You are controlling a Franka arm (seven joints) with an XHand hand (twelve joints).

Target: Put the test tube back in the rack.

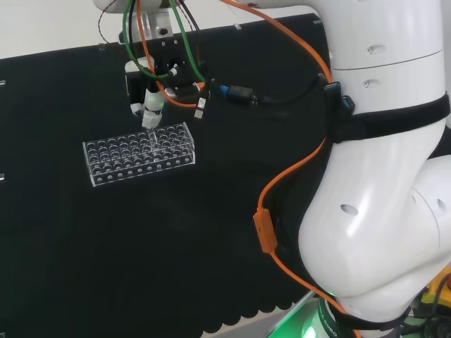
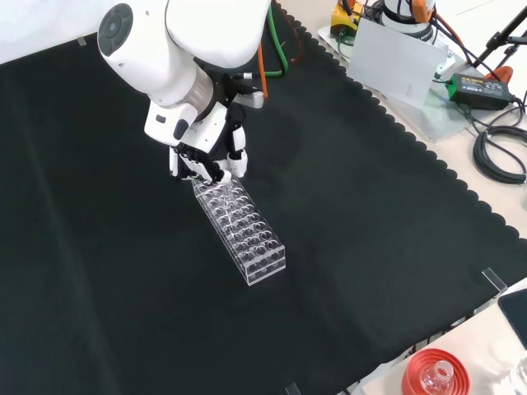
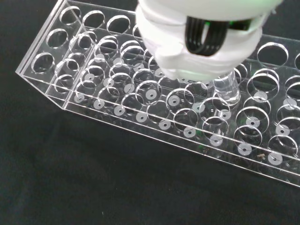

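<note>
Hand [image 3: 197,42] pinching test tube [image 3: 225,89] — tip in rack [image 3: 61,101], black cloth [image 3: 93,187]

The rack [image 1: 139,154] was clear and colourless, patterned with rows of round holes, each with a small pale disc at its base; the test tube [image 3: 224,89] was likewise clear; the hand [image 2: 207,153] was white with black parts; the cloth [image 2: 370,230] on the surface was black with a scalloped edge; orange and green cables [image 1: 282,176] ran along the white arm [image 1: 380,176].
</note>
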